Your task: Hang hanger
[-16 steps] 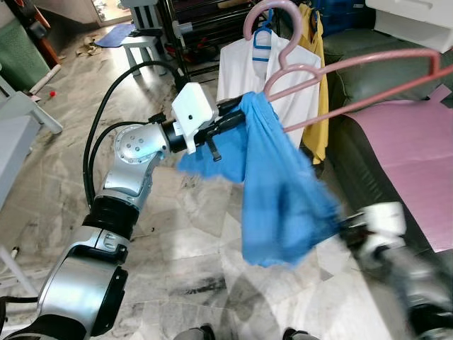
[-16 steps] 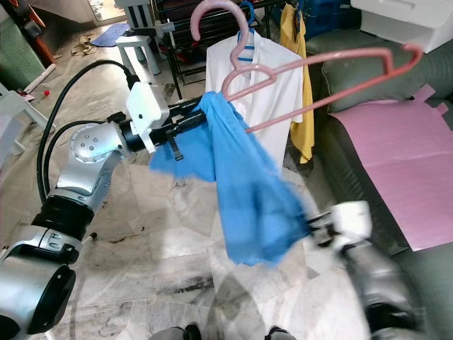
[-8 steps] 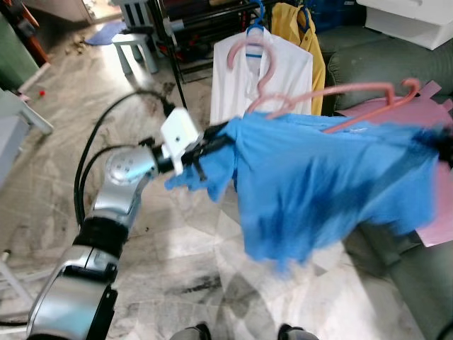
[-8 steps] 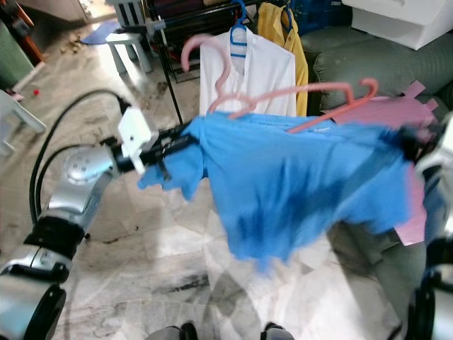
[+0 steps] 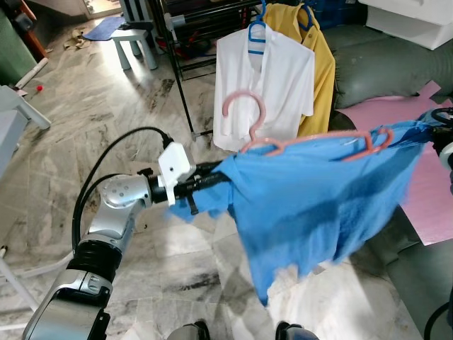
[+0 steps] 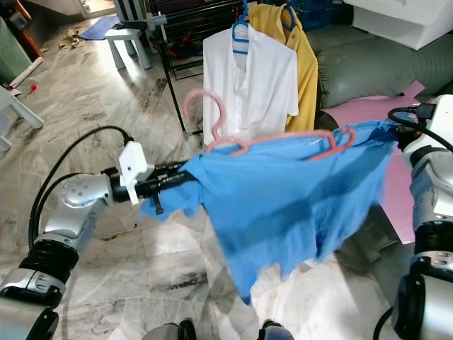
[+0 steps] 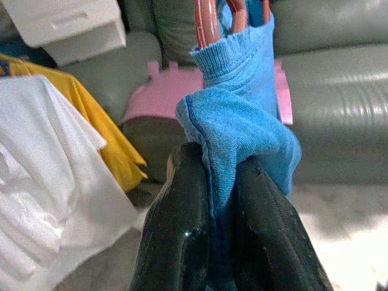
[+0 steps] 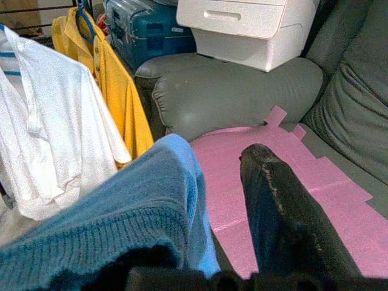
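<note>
Starting on the left of the blue shirt (image 5: 311,205): the left arm (image 5: 117,212) reaches across from that side, and the left gripper (image 7: 221,182) is pinched tight on a bunched sleeve of the shirt, the two black fingers (image 7: 182,218) squeezing the cloth between them. Right above that grip, the pink hanger (image 5: 304,138) pokes out of the neck opening, its bar running through the top of the shirt and its hook (image 5: 244,110) standing up just left of the shirt's middle. The shirt is spread wide and held up in the air over the marble floor (image 5: 177,262), hanging down in a loose blue sheet. Behind the shirt, a black rack (image 5: 180,64) carries a white shirt (image 5: 265,78) on a blue hanger (image 5: 258,25), with a yellow shirt (image 5: 322,71) beside it; the pink hanger is not on that rack, it sits in front of those clothes. Over on the right of the blue shirt, the right gripper (image 8: 206,242) has one finger (image 8: 285,212) bare and the shirt's ribbed collar draped over the other, so the fingers stand apart with blue knit wrapped on one side. Beyond that end lie a grey sofa (image 5: 382,64) and a pink sheet (image 5: 425,198) on its seat.
</note>
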You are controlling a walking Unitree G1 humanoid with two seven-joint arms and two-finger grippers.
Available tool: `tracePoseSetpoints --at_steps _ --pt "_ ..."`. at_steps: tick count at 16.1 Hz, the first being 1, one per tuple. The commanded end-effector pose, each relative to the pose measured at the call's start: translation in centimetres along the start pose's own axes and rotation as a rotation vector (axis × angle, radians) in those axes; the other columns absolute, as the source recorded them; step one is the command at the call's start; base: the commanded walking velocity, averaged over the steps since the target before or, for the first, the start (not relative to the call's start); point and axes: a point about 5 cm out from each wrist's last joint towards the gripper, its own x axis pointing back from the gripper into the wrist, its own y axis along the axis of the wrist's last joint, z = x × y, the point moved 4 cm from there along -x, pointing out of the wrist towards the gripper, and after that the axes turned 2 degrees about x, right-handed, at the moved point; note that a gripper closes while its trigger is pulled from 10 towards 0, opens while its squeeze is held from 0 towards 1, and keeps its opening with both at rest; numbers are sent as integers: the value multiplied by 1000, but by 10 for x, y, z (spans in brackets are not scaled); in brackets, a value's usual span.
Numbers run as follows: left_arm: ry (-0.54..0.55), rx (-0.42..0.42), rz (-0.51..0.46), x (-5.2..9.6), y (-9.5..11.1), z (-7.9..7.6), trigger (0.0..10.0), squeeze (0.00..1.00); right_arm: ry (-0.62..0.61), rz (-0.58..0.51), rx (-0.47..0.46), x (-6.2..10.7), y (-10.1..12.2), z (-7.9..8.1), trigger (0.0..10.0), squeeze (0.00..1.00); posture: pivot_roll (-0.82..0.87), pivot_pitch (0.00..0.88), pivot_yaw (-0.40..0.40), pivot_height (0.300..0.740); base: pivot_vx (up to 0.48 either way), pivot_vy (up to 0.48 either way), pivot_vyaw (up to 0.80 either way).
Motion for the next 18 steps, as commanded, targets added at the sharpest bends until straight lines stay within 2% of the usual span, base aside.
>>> tracePoseSetpoints --at_steps 1,6,7,8,11,13,18 --pt "12 -13 62 12 -12 2 0 0 -16 -53 -5 -3 21 -1 0 0 -116 134 80 740 0 0 0" --pt "30 -18 156 2 -36 -8 0 0 88 -106 21 -8 41 33 0 0 -122 136 75 740 0 0 0" --pt "48 -32 177 1 -39 -7 0 0 97 -110 27 -8 43 35 0 0 -121 136 74 740 0 0 0" --pt "131 -51 232 0 -47 1 0 0 110 -115 31 -8 45 40 0 0 -121 136 74 740 0 0 0" --pt "278 -51 252 -2 -50 14 0 0 149 -115 20 -6 45 52 0 0 -122 138 71 740 0 0 0" --pt "387 -12 251 -9 -52 20 0 0 213 -121 9 -1 41 76 0 0 -125 138 70 740 0 0 0" --pt "387 -12 251 -9 -52 20 0 0 213 -121 9 -1 41 76 0 0 -125 138 70 740 0 0 0"
